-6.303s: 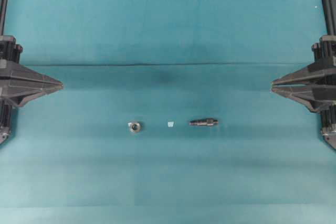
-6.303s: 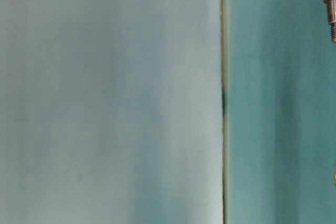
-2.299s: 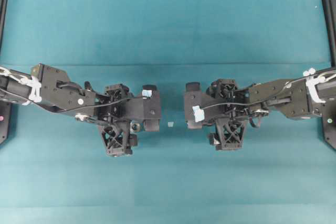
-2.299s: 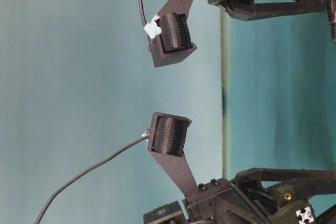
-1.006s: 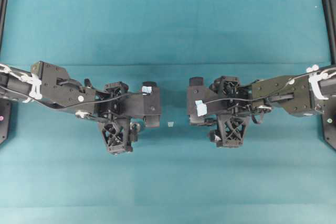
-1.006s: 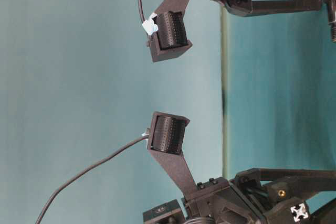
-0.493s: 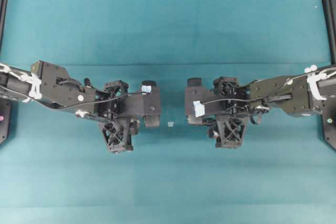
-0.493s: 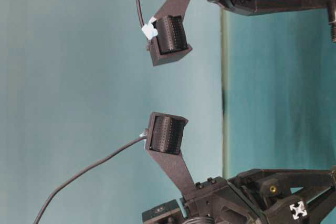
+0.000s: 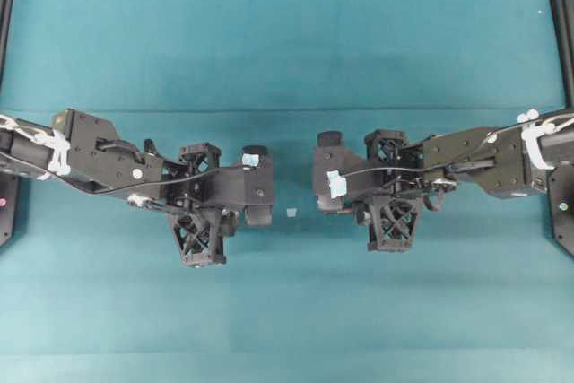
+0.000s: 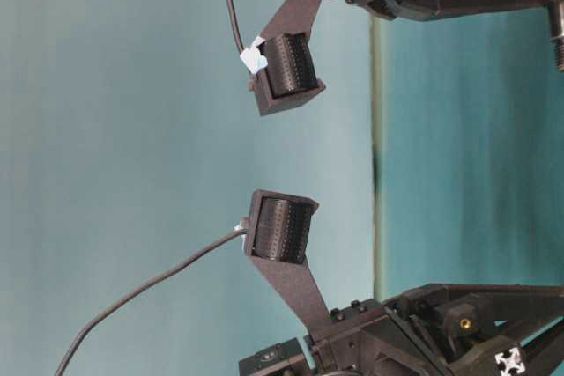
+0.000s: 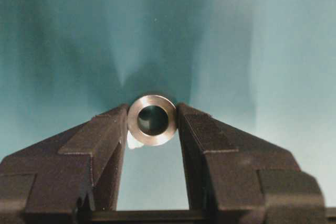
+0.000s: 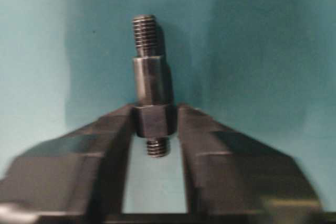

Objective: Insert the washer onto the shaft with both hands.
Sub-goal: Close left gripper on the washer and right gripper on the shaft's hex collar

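The left gripper has its 2 fingers pressed against opposite sides of the washer, which sits at the very fingertips with its dark hole facing the wrist camera. A small pale scrap shows just behind the left fingertip, beside the ring. The right gripper is closed on the shaft, pinching its thicker collar; the long stepped part and threaded tip run away from the jaws, and a short threaded stub pokes out on the near side. In the overhead view both arms sit low over the teal cloth, left gripper and right gripper well apart, with a tiny whitish scrap lying between them.

Both holds look marginal. The washer is caught only by its rim at the fingertips, so it could pivot or squirt out during the lift. The shaft is held near 1 end, so its long free part may swing and spoil alignment with the hole. The right wrist picture is slightly blurred, so how squarely the collar sits cannot be judged.
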Action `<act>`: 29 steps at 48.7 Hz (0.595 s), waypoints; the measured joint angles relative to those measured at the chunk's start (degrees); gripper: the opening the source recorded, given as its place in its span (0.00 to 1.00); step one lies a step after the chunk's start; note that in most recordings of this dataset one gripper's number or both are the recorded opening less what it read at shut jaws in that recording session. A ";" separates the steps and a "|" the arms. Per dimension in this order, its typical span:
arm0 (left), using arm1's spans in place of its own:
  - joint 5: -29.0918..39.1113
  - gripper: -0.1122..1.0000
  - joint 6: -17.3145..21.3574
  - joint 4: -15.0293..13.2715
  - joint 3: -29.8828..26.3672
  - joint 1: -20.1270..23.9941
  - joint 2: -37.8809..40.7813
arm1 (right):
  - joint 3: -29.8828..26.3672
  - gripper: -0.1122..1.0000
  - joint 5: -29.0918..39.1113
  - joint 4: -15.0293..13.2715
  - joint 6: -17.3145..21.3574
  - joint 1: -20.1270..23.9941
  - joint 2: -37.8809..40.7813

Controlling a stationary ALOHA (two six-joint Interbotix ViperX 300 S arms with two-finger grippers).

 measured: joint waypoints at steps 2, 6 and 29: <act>0.00 0.43 0.00 0.00 0.00 0.00 -0.09 | -0.18 0.10 0.18 0.09 0.00 0.00 0.09; 0.00 0.43 -0.09 0.00 0.00 0.00 -0.18 | -0.35 0.10 0.18 0.09 0.00 0.00 0.18; 0.00 0.43 -0.18 0.00 0.00 -0.18 -0.26 | -0.35 0.10 0.00 0.44 0.00 0.09 0.18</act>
